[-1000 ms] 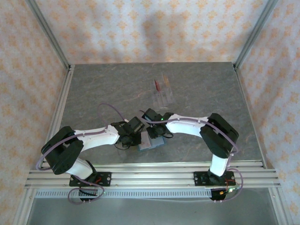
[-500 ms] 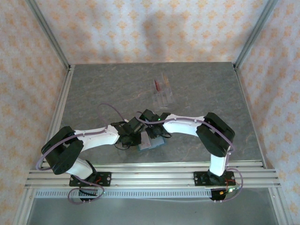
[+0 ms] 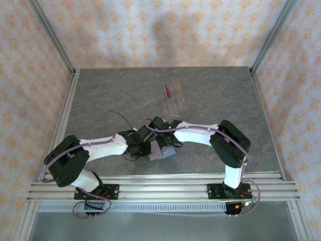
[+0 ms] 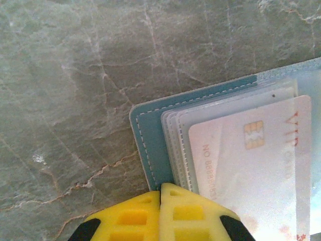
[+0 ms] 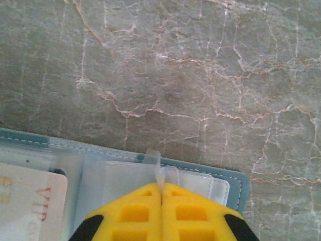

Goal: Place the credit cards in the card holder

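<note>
From above, your holder [image 3: 163,152] lies near the bases, long side running left to right, with the left gripper [image 3: 150,146] and right gripper [image 3: 163,144] meeting over it. The cards [image 3: 170,92] stand well beyond it, farther out and slightly nearer your right arm. At the left wrist, the fingers are pressed together at the teal cover's edge; whether they pinch it, you cannot tell. A white VIP card [image 4: 251,165] sits inside. At the right wrist, closed fingers pinch a clear sleeve [image 5: 153,163], so reaching the cards probably means letting go first.
</note>
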Motion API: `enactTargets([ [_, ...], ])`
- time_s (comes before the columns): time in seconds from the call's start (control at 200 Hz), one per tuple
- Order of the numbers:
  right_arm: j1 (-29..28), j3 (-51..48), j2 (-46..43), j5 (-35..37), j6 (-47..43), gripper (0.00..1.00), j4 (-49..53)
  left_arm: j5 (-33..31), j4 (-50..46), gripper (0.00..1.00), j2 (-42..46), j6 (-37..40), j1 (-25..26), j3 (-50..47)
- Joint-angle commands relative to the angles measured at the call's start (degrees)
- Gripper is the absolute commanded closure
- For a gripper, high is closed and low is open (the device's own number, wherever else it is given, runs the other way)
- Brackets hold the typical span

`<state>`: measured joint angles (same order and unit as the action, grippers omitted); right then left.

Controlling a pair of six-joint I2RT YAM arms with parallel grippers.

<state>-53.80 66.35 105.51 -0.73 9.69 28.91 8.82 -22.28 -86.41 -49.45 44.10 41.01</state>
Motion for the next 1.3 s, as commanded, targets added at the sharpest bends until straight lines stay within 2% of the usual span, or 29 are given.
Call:
enactTargets([
  [0.0, -3.32, 1.63, -0.21, 0.70, -0.24, 1.00, 3.35, 0.86, 4.88, 1.00, -5.24, -0.14, 0.18, -2.44],
  [0.42, -3.31, 4.39, -3.34, -5.36, 1.02, 1.00, 2.82, 1.42, 6.00, 1.00, -5.85, -0.52, 0.20, -2.68],
  [0.686, -3.29, 3.99, -3.48, -13.17, 4.95, 1.00, 1.08, 1.44, 6.32, 1.00, -5.80, -0.69, 0.20, -2.86],
  [1.056, -2.34, 0.83, -3.87, -22.64, 12.42, 0.86, -5.14, 1.60, 6.24, 1.00, -5.85, -0.62, 0.20, -2.50],
  [1.126, -2.08, 0.47, -4.17, -23.47, 13.29, 0.81, -5.92, 1.55, 6.29, 1.00, -5.86, -0.60, 0.23, -2.48],
  [1.291, -1.08, -1.41, -4.51, -27.53, 16.25, 0.79, -10.22, 1.52, 6.16, 1.00, -5.47, -0.60, 0.24, -2.53],
])
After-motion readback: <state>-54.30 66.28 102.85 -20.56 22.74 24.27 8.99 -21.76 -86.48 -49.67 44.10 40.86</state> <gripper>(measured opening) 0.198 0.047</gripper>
